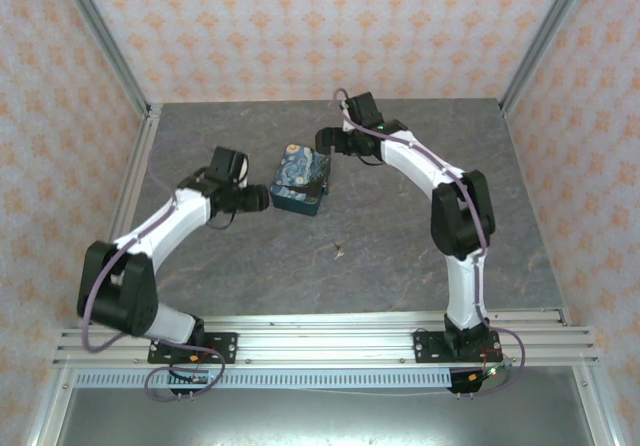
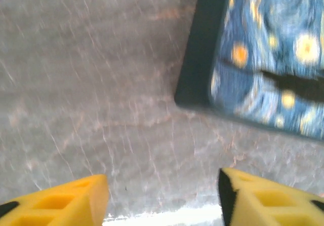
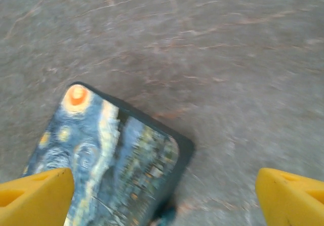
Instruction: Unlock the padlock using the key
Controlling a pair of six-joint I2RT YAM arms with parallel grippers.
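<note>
- From above: the key (image 1: 338,249) lies on the grey table (image 1: 436,136), and the padlock hangs at the box's right side. The key shows as one tiny speck, dark with a pale brassy glint.
- The speck rests on bare table between my two arms. It is nearer my bases than the box (image 1: 300,184), a little to the box's right, and well apart from both claws.
- The box is far larger, swirly blue with yellow spots and dark sides, and sits mid-table.
- My left claw (image 1: 262,199) is just beside the box's left side. My right claw (image 1: 322,144) is just beside its far right corner. From up here I cannot tell how wide either one stands.
- Left wrist: my yellow fingers (image 2: 66,203) stand apart with only bare grey table between them, holding nothing. A corner of the box lies ahead of the tips and off to one side, apart from them. The picture is blurred.
- Right wrist: my yellow fingers (image 3: 291,198) are spread wide at the lower corners. The box lies below, toward one finger, which overlaps it in the picture; I cannot tell whether they touch. The other finger is clear of the box. Nothing is gripped.
</note>
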